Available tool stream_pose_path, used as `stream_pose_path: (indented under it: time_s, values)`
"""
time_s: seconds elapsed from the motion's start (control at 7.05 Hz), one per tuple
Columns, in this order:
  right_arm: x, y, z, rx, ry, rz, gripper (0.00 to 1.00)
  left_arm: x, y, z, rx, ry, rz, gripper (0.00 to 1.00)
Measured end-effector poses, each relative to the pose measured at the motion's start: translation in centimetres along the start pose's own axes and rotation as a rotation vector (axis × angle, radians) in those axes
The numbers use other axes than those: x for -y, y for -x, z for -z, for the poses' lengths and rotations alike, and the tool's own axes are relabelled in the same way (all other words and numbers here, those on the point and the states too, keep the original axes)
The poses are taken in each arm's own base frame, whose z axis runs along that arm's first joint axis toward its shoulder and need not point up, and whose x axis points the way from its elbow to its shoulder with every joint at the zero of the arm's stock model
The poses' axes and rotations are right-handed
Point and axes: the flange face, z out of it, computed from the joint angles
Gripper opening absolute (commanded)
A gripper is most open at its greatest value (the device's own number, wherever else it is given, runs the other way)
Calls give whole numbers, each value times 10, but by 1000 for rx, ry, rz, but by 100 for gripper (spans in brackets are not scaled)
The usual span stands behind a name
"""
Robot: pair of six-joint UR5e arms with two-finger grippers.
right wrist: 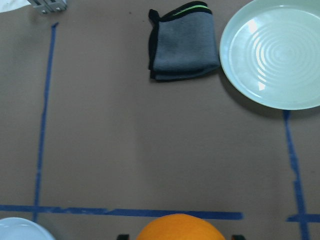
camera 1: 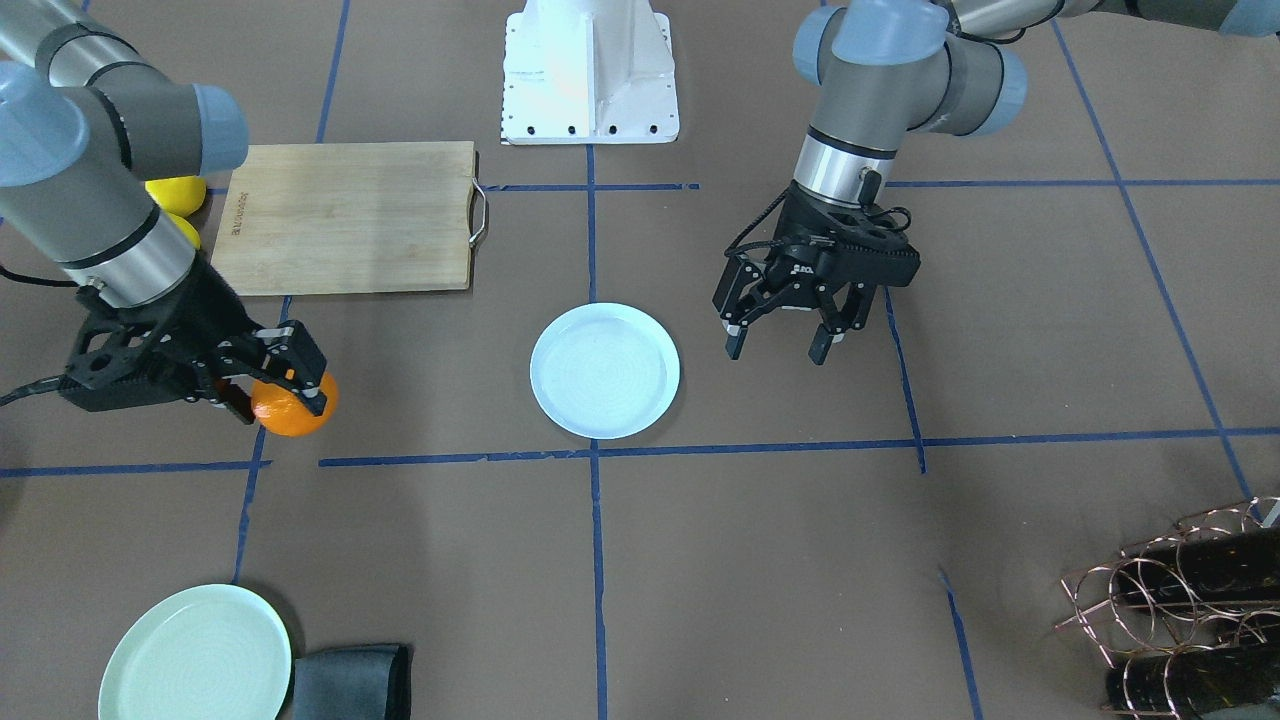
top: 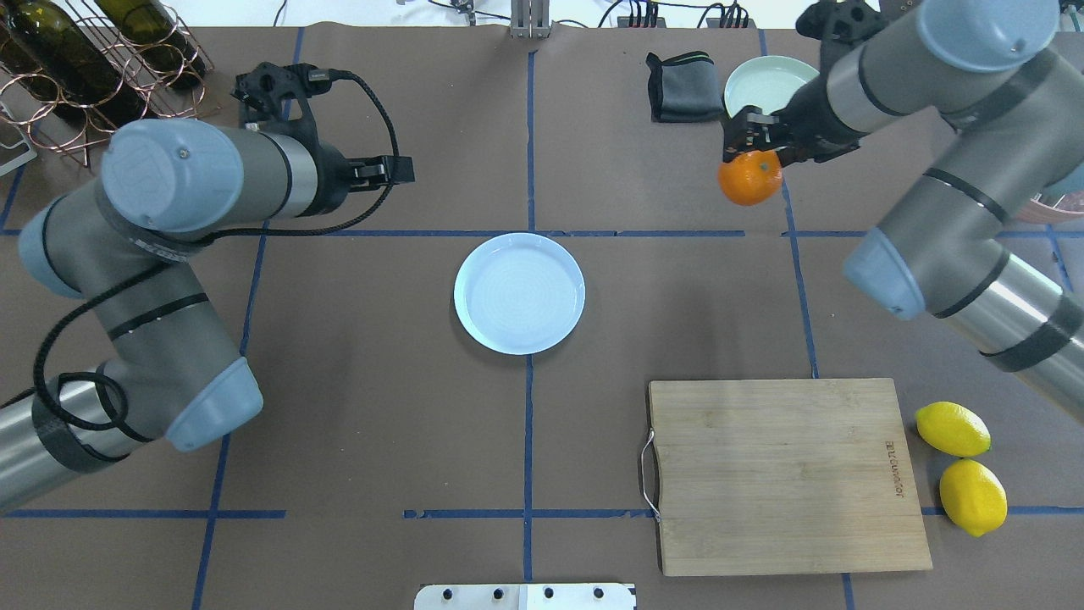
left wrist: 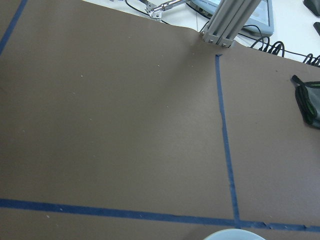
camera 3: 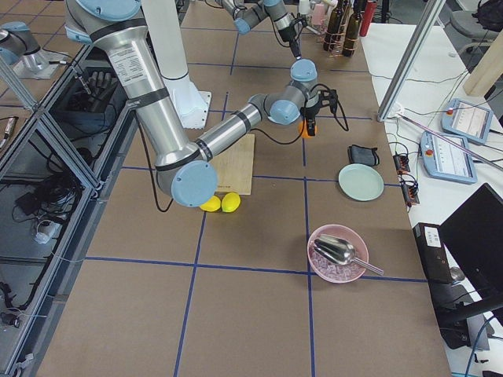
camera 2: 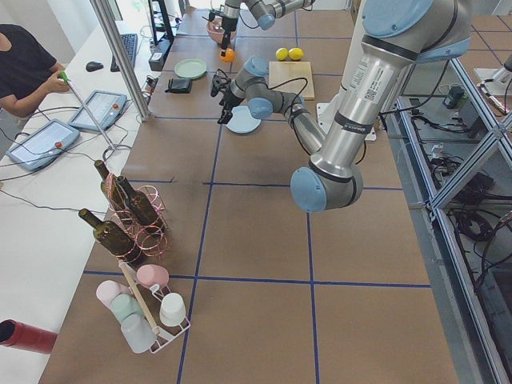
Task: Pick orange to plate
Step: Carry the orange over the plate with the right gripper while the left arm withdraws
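The bright orange hangs above the table, with my right gripper shut on it; from overhead the orange sits under that gripper, well to the right of the plate. The orange's top fills the bottom edge of the right wrist view. The pale bluish-white plate lies empty at the table's middle. My left gripper hovers open just beside the plate, nothing between its fingers.
A mint-green plate and a folded grey cloth lie beyond the orange. A wooden cutting board and two lemons lie near the robot's right. Bottles in a copper rack stand at the far left.
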Motion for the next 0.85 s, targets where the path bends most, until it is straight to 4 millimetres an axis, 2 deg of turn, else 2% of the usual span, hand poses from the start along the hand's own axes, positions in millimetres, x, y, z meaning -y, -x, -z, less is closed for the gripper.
stream_pose_path:
  time_s: [0.14, 0.28, 0.43, 0.57, 0.71, 0.85]
  values:
    - [-10, 57, -2, -5, -9, -14, 0, 27, 31, 6, 20, 12, -80, 100]
    - [-29, 109, -8, -13, -22, -4, 0, 53, 75, 17, 31, 54, -132, 100]
    - [-53, 154, -20, -16, -35, 11, 0, 68, 119, 32, 40, 83, -167, 100]
    - [-79, 195, -40, -26, -45, 28, 0, 75, 152, 46, 49, 90, -182, 100]
    - [-105, 231, -67, -48, -50, 48, 0, 82, 169, 56, 52, 81, -191, 100]
    - [-126, 251, -93, -78, -51, 68, 0, 82, 178, 61, 47, 74, -219, 100]
